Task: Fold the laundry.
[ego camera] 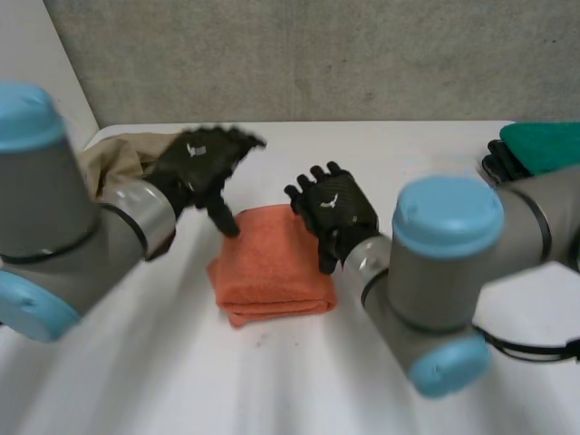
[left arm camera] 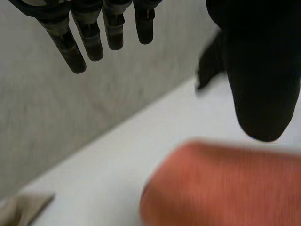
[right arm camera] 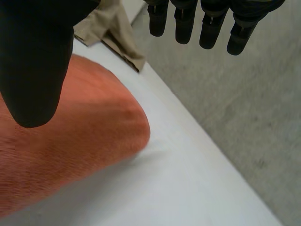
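An orange towel (ego camera: 269,267) lies folded into a thick pad in the middle of the white table (ego camera: 381,163). My left hand (ego camera: 201,163) hovers above the towel's far left corner, fingers spread and straight, holding nothing. My right hand (ego camera: 331,210) hangs just over the towel's right edge, also open and empty. Under my left hand's thumb (left arm camera: 261,80) the left wrist view has the orange towel (left arm camera: 225,186), with the fingers (left arm camera: 89,33) clear of it. Below the thumb (right arm camera: 35,61) in the right wrist view lies the same towel (right arm camera: 70,146).
A crumpled beige garment (ego camera: 113,159) lies at the table's back left, beside my left forearm, with its edge (right arm camera: 113,33) beyond the towel. A green cloth (ego camera: 544,145) on dark items sits at the far right. A grey wall runs behind the table.
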Robot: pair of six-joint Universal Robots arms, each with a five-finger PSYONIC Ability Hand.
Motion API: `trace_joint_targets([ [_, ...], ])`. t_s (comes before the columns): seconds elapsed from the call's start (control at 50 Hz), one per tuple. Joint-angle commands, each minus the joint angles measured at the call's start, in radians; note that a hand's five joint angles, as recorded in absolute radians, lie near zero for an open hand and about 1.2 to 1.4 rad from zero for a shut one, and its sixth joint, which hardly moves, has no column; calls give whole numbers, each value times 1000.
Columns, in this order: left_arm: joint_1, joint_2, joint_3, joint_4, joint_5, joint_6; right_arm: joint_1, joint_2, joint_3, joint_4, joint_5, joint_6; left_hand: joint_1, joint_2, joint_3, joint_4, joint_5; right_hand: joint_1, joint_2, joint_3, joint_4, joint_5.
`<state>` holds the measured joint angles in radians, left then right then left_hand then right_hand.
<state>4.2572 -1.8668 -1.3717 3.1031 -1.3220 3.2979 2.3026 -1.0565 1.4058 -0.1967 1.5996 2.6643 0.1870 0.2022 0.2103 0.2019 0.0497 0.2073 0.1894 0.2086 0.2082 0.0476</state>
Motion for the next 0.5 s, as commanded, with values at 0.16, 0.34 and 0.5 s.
trace_joint_targets([
  [0.16, 50, 95, 34, -218, 576, -112, 100, 47, 248, -271, 6, 52, -13, -28, -36, -27, -50, 17, 35, 16, 16, 2],
  [0.34, 9, 106, -27, -199, 535, -37, 94, 173, 200, -420, 10, 37, -13, -28, -36, -27, -50, 90, 108, 89, 90, 76],
  [0.5, -5, 115, -47, -158, 512, -40, 84, 239, 144, -474, 5, 9, -13, -28, -36, -27, -50, 252, 270, 251, 251, 237],
])
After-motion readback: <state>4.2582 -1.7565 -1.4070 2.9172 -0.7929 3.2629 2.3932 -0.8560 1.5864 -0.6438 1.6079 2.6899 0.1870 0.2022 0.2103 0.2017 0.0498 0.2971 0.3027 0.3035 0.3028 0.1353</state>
